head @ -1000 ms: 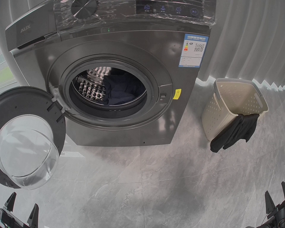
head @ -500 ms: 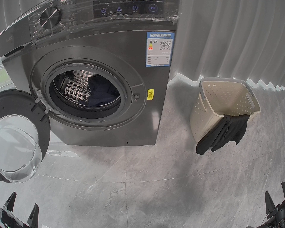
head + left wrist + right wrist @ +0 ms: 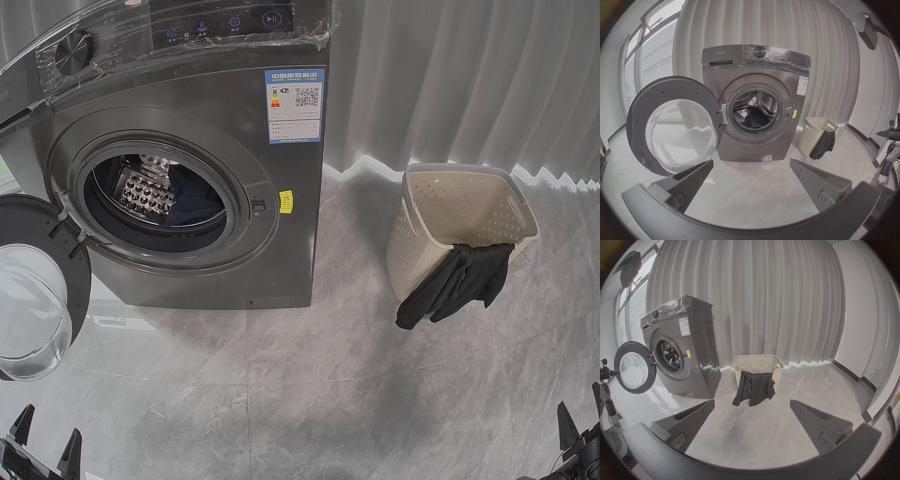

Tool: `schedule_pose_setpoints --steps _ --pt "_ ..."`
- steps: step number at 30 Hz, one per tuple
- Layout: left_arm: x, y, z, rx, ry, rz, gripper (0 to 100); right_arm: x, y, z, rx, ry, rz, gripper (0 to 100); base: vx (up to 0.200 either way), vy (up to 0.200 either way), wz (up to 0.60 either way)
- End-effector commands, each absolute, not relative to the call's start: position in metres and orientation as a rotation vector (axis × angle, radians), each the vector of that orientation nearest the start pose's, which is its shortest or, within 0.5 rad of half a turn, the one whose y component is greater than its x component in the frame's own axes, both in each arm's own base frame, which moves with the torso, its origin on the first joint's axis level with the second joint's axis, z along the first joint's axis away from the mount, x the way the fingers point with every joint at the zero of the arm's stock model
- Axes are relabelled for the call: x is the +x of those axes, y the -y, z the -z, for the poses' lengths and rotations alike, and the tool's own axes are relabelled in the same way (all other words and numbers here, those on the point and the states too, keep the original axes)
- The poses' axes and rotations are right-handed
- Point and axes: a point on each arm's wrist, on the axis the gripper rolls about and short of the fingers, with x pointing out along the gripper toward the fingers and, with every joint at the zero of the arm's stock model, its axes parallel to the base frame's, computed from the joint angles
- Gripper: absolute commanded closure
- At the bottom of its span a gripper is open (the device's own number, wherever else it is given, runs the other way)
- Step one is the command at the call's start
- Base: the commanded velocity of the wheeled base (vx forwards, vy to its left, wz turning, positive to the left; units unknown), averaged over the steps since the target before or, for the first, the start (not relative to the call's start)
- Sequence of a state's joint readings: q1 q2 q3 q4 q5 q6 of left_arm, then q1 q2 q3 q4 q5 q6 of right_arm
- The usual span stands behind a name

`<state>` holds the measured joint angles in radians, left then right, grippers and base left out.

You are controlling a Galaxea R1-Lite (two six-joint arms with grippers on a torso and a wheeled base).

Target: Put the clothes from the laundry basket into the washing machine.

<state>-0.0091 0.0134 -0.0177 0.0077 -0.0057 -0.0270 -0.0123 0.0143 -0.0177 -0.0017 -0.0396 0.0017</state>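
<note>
The left gripper (image 3: pixel 750 162) and the right gripper (image 3: pixel 751 402) have dark grey wedge-shaped fingers (image 3: pixel 690 182), each with one round screw hole (image 3: pixel 680 198), on a curved grey bar (image 3: pixel 750 230).

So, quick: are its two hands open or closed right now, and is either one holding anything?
Left hand: open, holding nothing.
Right hand: open, holding nothing.

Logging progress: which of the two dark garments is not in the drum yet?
The black garment draped over the laundry basket's front rim; the other garment lies inside the washing machine.
</note>
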Motion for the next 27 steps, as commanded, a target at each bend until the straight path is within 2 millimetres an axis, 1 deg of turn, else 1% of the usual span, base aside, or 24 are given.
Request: schedule_pose_setpoints --steps 1,3,12,18,27 --pt "-0.0229 -0.0001 -0.0751 -0.028 -0.006 0.015 0 -0.0228 0.0006 -0.0756 0.002 0.002 0.052 0 0.0 0.0 0.0" --pt "-0.0229 -0.0001 -0.0751 -0.029 -0.006 0.015 0 -0.0228 0.0006 -0.0756 0.002 0.002 0.052 0 0.0 0.0 0.0" --pt "-0.0229 -0.0001 -0.0751 -0.031 -0.006 0.015 0 -0.0228 0.0006 -0.0756 0.002 0.002 0.052 0 0.0 -0.2 0.0" --pt "-0.0229 -0.0001 -0.0751 -0.034 -0.006 0.015 0 -0.0228 0.0006 -0.0756 0.002 0.002 0.052 0 0.0 0.0 0.0" --pt "-0.0229 -0.0001 -0.0751 -0.029 -0.006 0.015 0 -0.0228 0.0006 -0.0756 0.002 0.002 0.052 0 0.0 -0.2 0.0"
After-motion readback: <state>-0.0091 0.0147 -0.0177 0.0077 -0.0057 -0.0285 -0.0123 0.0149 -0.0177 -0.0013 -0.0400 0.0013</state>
